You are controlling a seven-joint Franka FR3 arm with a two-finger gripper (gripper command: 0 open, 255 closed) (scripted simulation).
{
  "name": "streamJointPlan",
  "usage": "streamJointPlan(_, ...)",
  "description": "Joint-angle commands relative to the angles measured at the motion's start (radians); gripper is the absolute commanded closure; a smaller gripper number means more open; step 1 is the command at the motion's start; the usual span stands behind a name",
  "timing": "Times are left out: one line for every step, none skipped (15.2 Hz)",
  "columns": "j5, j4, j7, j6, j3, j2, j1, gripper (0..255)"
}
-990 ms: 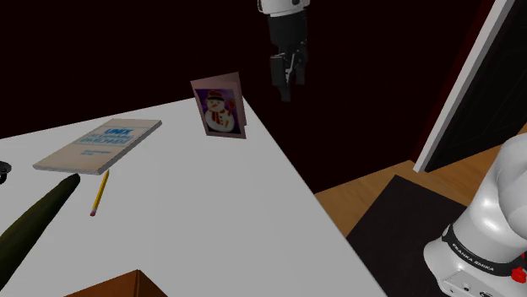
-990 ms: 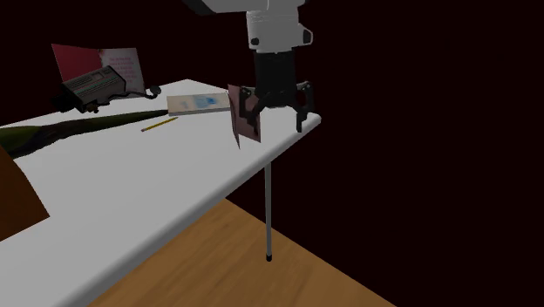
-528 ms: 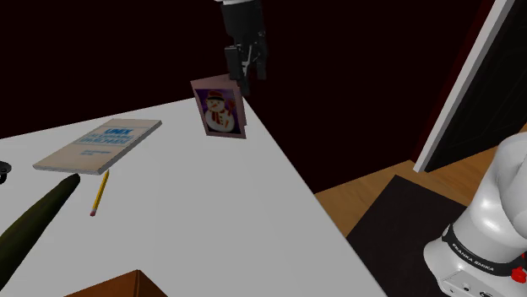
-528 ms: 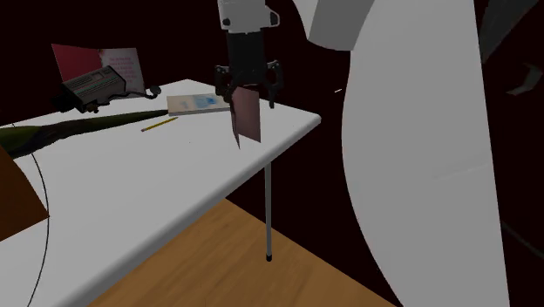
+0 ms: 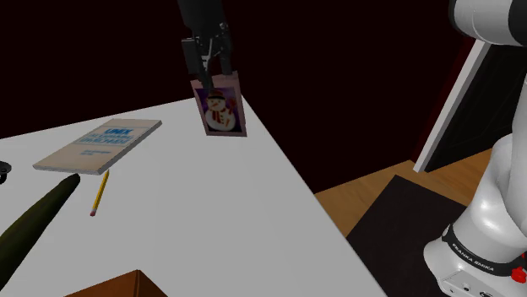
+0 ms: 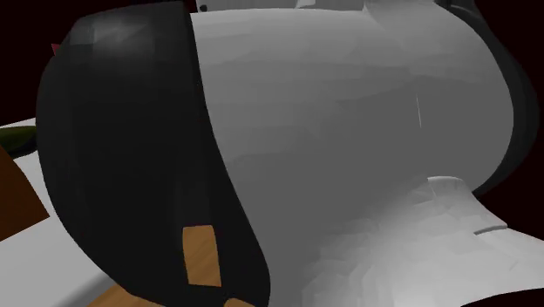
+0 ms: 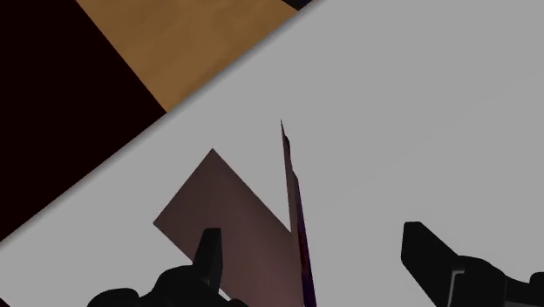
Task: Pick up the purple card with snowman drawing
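Purple snowman card (image 5: pixel 221 110) stands upright, folded like a tent, at far right corner of white table (image 5: pixel 211 211), just beside table edge. Black gripper (image 5: pixel 211 67) hovers directly over card's top edge, fingers spread wide, clasping nothing. Wrist view: card (image 7: pixel 228 214) sits between fingers (image 7: pixel 209 253), front panel edge-on across closing line, back panel splayed toward one finger. Judgement: short straight descent, then pinch. Wood floor (image 5: pixel 363 194) beyond right edge. Book (image 5: pixel 97 143) and pencil (image 5: pixel 100 192) well apart, left.

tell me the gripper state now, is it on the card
gripper: open, straddling the top of the standing purple snowman card, not clasping it
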Motion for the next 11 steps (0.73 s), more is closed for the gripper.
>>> streamJointPlan(0.003, -0.034, 0.0, 0.027, 0.001, -0.008, -0.002, 0)
streamJointPlan(0.006, -0.06, 0.0, 0.045, 0.0, -0.017, -0.005, 0)
streamJointPlan(0.008, -0.084, 0.0, 0.062, 0.0, -0.024, -0.007, 0)
streamJointPlan(0.011, -0.108, 0.0, 0.079, 0.0, -0.031, -0.01, 0)
streamJointPlan(0.013, -0.131, -0.001, 0.096, -0.001, -0.038, -0.012, 0)
streamJointPlan(0.014, -0.144, -0.001, 0.106, -0.001, -0.042, -0.013, 0)
streamJointPlan(0.014, -0.144, -0.001, 0.106, -0.001, -0.042, -0.013, 0)
streamJointPlan(0.014, -0.146, 0.0, 0.106, -0.001, -0.043, -0.013, 255)
streamJointPlan(0.014, -0.148, 0.0, 0.107, -0.001, -0.044, -0.014, 255)
streamJointPlan(0.015, -0.148, 0.0, 0.107, -0.001, -0.044, -0.014, 255)
streamJointPlan(0.015, -0.15, 0.0, 0.109, -0.001, -0.045, -0.014, 255)
